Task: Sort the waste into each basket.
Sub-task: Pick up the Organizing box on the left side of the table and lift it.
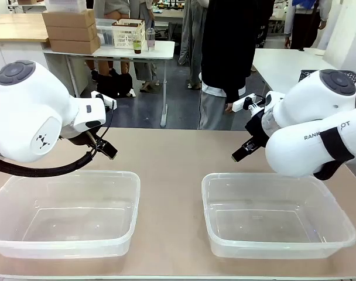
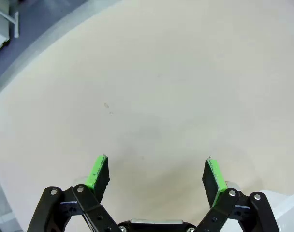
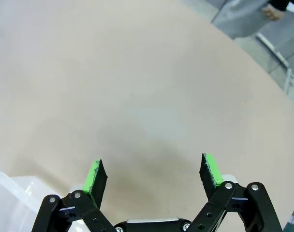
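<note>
Our left gripper (image 2: 156,170) has its jaws spread wide, nothing between the green pads (image 2: 98,171) and only bare table (image 2: 161,72) below them. Our right gripper (image 3: 154,173) is just as wide open and holds nothing; it hangs over the tabletop, with a corner of the right tub (image 3: 6,194) beside its lower left finger. From the front, we see both grippers above the table just past the tubs' far rims. The left tub (image 1: 67,174) and the right tub sit side by side on the near half, apart from each other. A person (image 1: 228,52) in a dark top stands at the far edge.
</note>
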### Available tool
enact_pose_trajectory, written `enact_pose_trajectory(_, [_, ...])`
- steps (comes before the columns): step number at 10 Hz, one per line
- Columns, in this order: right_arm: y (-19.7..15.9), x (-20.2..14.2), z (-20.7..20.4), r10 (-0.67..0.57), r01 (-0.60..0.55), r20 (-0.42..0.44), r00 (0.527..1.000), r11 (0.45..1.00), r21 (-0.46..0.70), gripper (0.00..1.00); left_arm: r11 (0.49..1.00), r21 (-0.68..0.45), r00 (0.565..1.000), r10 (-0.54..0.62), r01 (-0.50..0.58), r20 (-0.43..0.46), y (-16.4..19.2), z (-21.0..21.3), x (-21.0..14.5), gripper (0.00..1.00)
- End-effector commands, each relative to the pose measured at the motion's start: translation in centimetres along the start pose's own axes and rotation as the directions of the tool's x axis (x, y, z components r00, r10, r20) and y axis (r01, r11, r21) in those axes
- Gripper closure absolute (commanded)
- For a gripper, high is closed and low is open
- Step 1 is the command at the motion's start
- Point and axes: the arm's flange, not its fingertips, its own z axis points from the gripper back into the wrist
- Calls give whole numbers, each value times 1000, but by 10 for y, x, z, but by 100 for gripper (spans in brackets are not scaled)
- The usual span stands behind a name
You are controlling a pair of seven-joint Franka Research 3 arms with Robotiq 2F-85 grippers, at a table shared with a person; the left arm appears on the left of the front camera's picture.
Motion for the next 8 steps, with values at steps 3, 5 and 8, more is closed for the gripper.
enact_pose_trajectory(3, [0,0,0,-1,1,0,1000,1000,0,0,1000,0,1000,0,0,0,0,0,0,0])
enact_pose_trajectory(5, [0,0,0,-1,1,0,1000,1000,0,0,1000,0,1000,0,0,0,0,0,0,0])
enact_pose_trajectory(8, [-7,1,93,-106,110,-44,993,990,85,0,980,-23,975,195,-198,-104,5,86,14,0])
